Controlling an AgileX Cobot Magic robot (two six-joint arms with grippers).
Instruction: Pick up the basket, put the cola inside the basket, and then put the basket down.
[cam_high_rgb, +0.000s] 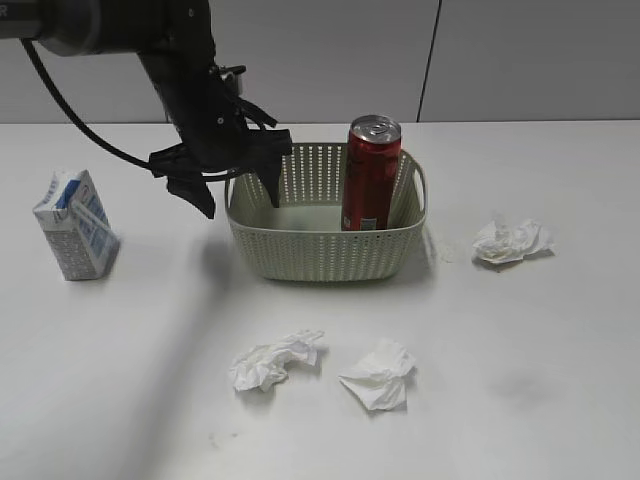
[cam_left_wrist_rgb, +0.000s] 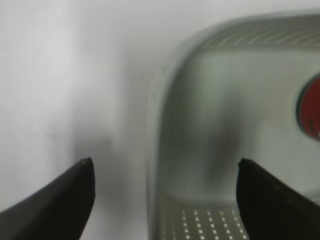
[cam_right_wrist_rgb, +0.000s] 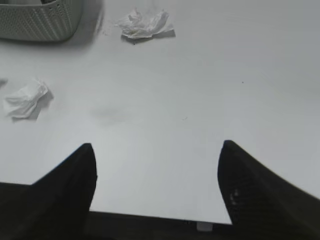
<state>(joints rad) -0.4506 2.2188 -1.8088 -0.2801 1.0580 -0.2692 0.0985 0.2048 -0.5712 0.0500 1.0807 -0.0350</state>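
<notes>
The pale green basket (cam_high_rgb: 320, 245) stands on the white table at the middle back. The red cola can (cam_high_rgb: 371, 175) stands upright inside it at its right side. My left gripper (cam_high_rgb: 240, 198) is open and hangs over the basket's left rim, one finger outside and one inside. In the left wrist view the basket's rim (cam_left_wrist_rgb: 157, 150) runs between the open fingers (cam_left_wrist_rgb: 165, 172), and a red edge of the cola (cam_left_wrist_rgb: 312, 107) shows at the right. My right gripper (cam_right_wrist_rgb: 156, 152) is open and empty over bare table; a corner of the basket (cam_right_wrist_rgb: 40, 22) shows at its top left.
A white-and-blue carton (cam_high_rgb: 75, 225) stands at the left. Crumpled tissues lie in front of the basket (cam_high_rgb: 275, 360) (cam_high_rgb: 382, 375) and to its right (cam_high_rgb: 512, 240); two of them show in the right wrist view (cam_right_wrist_rgb: 145, 24) (cam_right_wrist_rgb: 26, 100).
</notes>
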